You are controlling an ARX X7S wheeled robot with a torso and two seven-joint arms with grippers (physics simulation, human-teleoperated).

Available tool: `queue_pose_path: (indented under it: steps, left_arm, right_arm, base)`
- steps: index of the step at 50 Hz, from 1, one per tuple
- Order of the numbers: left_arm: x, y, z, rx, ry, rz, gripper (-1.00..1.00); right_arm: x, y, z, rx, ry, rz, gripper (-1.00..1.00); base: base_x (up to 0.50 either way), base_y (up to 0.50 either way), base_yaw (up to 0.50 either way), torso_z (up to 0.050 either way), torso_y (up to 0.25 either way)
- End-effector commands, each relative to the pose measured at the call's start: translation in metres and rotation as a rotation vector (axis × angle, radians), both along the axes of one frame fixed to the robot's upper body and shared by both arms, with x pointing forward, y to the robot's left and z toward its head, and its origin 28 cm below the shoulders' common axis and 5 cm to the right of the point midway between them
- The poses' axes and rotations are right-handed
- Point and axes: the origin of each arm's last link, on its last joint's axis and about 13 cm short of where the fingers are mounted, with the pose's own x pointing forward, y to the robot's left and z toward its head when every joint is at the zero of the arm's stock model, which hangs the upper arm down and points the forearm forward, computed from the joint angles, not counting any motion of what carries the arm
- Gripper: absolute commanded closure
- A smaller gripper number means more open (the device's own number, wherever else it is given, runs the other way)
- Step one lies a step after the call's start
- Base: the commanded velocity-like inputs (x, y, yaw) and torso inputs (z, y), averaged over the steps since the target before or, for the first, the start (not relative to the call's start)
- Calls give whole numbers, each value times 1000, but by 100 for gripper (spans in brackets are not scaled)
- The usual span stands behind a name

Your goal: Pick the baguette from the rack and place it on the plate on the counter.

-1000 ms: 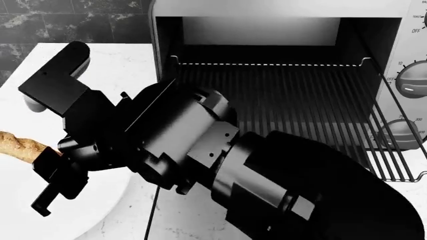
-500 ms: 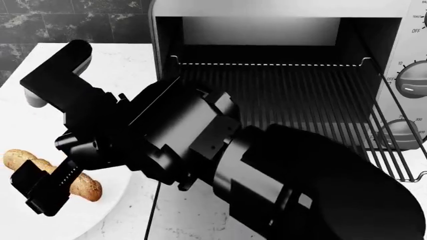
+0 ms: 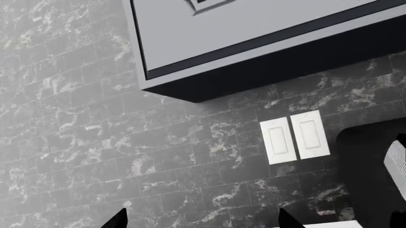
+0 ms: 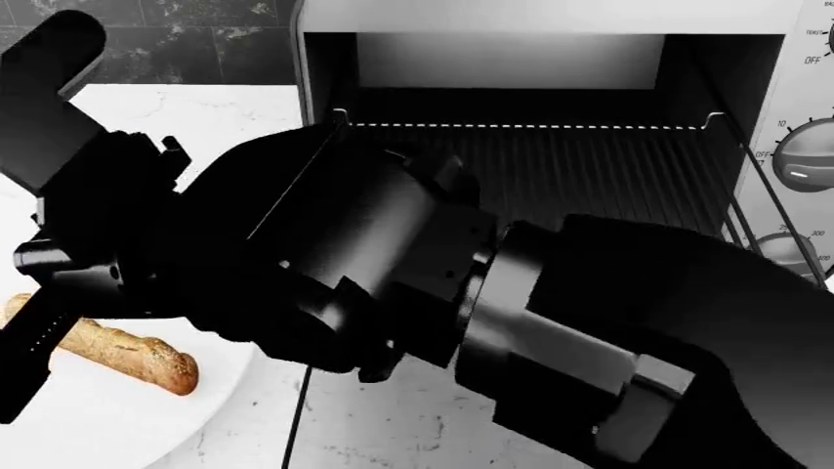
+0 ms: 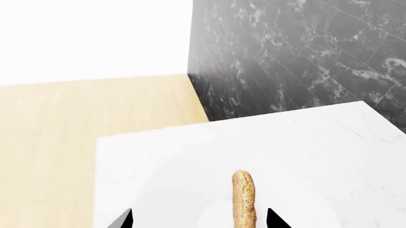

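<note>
The golden-brown baguette (image 4: 131,354) lies flat on the white plate (image 4: 117,430) at the lower left of the head view, on the white counter (image 4: 234,117). My right arm crosses that view; one dark finger (image 4: 26,362) hangs above the baguette's left part. In the right wrist view the right gripper (image 5: 199,221) is open, and the baguette (image 5: 244,199) lies below between its fingertips, nearer one tip, touching neither. The wire rack (image 4: 587,166) in the open oven is bare. My left gripper (image 3: 203,223) is open and empty, facing the dark backsplash.
The silver toaster oven (image 4: 548,20) stands open at the back right, with knobs (image 4: 795,166) on its right side. Dark marbled backsplash (image 4: 131,39) runs behind the counter. Wall switches (image 3: 295,137) and a cabinet underside (image 3: 254,38) show in the left wrist view.
The right gripper let go of the baguette, which dropped onto the plate. The right arm has since risen and drawn closer to the head camera, up and left.
</note>
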Motion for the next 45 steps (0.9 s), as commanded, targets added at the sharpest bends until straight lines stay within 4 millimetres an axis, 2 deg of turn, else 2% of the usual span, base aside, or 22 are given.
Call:
queue_pose_path:
  steps: [1,5,18,29,45]
  left_arm:
    - [0,0,1,1,-2,-1,-100]
    - [0,-1,2,2,-4,-2,-100]
    - [-1,-2,3,13,-2,-3,-100]
    - [-1,-3,4,19,-2,-7,-100]
    - [1,-7,5,26,-2,-18,-100]
  right_arm:
    - [-34,-12,12,45,-121,-3,-100]
    - [-54,-19,16,46,-192,-10,-100]
    - [-88,-43,20,73,-313,-93,-100]
    - [-115,-54,28,121,-356,-109,-100]
    - [-123,-88,26,110,-377,-290,-100]
  base:
    - [0,0,0,0,0]
    - [0,0,0,0,0]
    - [0,0,0,0,0]
    - [0,0,0,0,0]
    - [0,0,0,0,0]
